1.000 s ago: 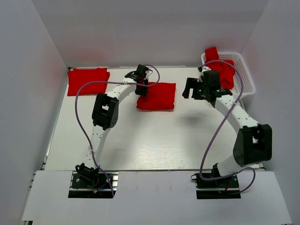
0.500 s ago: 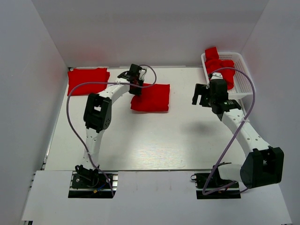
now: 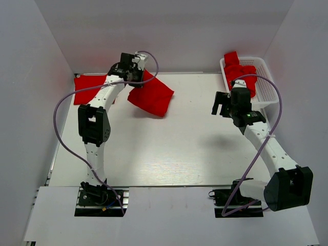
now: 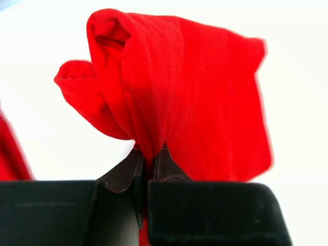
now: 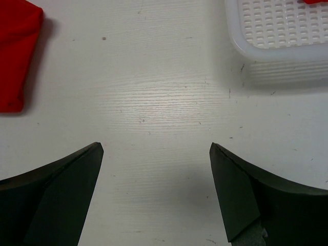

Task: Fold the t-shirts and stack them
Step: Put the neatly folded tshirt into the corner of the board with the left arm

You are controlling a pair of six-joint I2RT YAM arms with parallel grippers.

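My left gripper [image 3: 137, 78] is shut on a folded red t-shirt [image 3: 152, 96] and holds it lifted off the table, hanging tilted at the back left. In the left wrist view the cloth [image 4: 179, 87] bunches up from between the closed gripper [image 4: 149, 151]. A second folded red t-shirt [image 3: 91, 87] lies flat at the back left corner, partly behind the left arm. More red t-shirts [image 3: 241, 72] sit crumpled in the basket. My right gripper [image 3: 221, 104] is open and empty above bare table; it also shows in the right wrist view [image 5: 156, 148].
A white lattice basket [image 3: 266, 84] stands at the back right; its corner [image 5: 277, 31] shows in the right wrist view. The held shirt's edge [image 5: 15, 61] shows at that view's left. White walls close in the table on three sides.
My left gripper has lifted the folded shirt off the table middle and carried it back and to the left. My right arm swung right, toward the basket, then held nearly still.
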